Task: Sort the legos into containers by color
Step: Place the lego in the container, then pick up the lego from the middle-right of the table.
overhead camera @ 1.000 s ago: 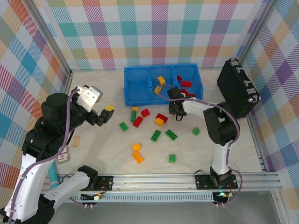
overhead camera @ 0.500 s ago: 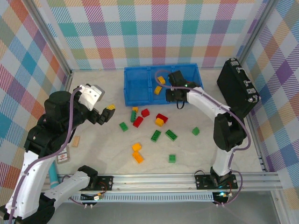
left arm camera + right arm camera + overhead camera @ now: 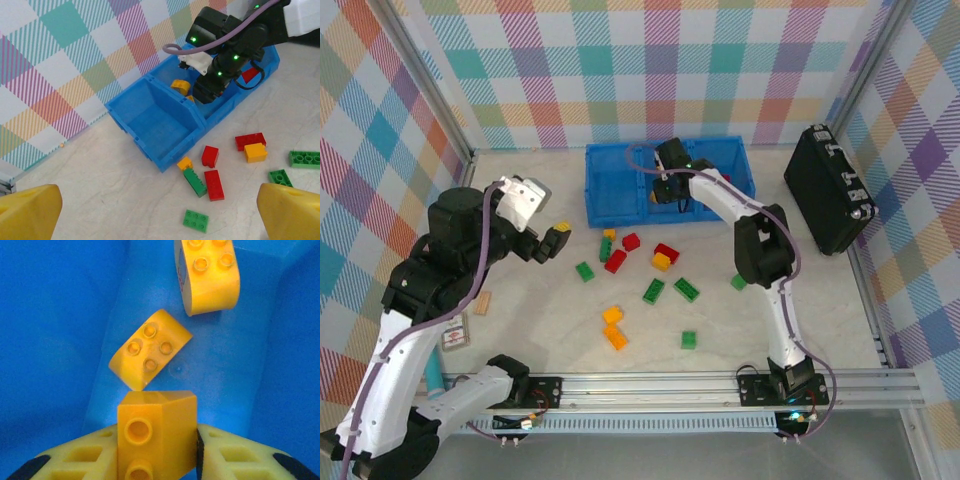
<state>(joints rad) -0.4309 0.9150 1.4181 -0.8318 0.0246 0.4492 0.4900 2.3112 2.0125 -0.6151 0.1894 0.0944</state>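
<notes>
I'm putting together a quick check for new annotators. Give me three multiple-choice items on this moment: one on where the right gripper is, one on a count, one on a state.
1. The right gripper is over which compartment of the blue tray?
A left
B middle
C right

2. How many yellow bricks lie loose beneath it?
A none
B two
C five

3. The right gripper is:
A open and empty
B shut on a red brick
C shut on a yellow brick

Answers:
1 B, the left wrist view shows it above the middle compartment.
2 B, the right wrist view shows two lying on the blue floor.
3 C, a yellow brick sits clamped between its fingers.
</notes>
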